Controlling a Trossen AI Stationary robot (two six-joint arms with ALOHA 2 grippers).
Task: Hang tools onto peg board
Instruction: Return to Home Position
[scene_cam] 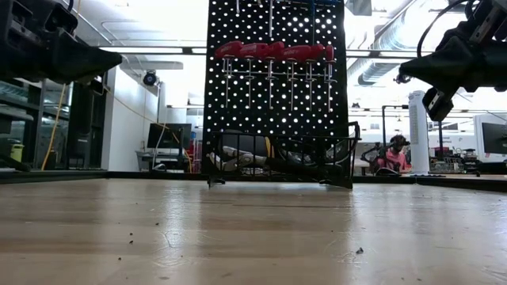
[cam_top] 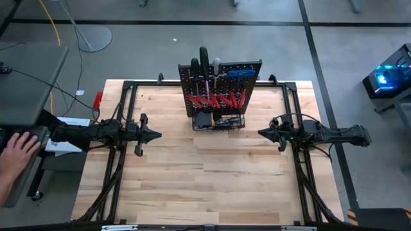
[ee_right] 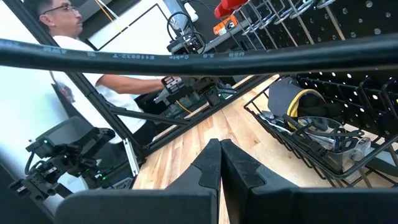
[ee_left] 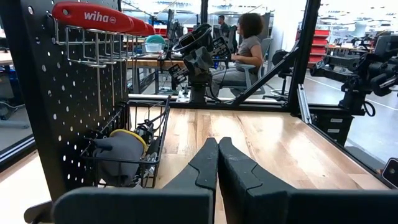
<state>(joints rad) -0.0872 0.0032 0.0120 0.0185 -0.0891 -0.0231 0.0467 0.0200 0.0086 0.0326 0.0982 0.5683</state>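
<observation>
Grippers are hanging above the table (cam_top: 212, 179) in front of the peg board (cam_top: 252, 80): the left gripper (cam_top: 157, 135) off to the board's left, the right gripper (cam_top: 260, 133) off to its right, each with fingers pressed together around nothing. At the board's foot, the wire basket (scene_cam: 277, 162) is holding a grey-and-yellow item (ee_left: 121, 152). Higher on the board, red-handled screwdrivers (scene_cam: 273, 51) are hanging in a row, a blue-handled tool (cam_top: 237, 74) above them. Behind the board, a person (scene_cam: 394, 154) is sitting.

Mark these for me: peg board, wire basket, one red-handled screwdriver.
peg board (scene_cam: 277, 127), low view, bare perforated panel face.
wire basket (ee_left: 160, 140), left wrist view, its end wall.
red-handled screwdriver (ee_left: 93, 14), left wrist view, middle of the handle.
</observation>
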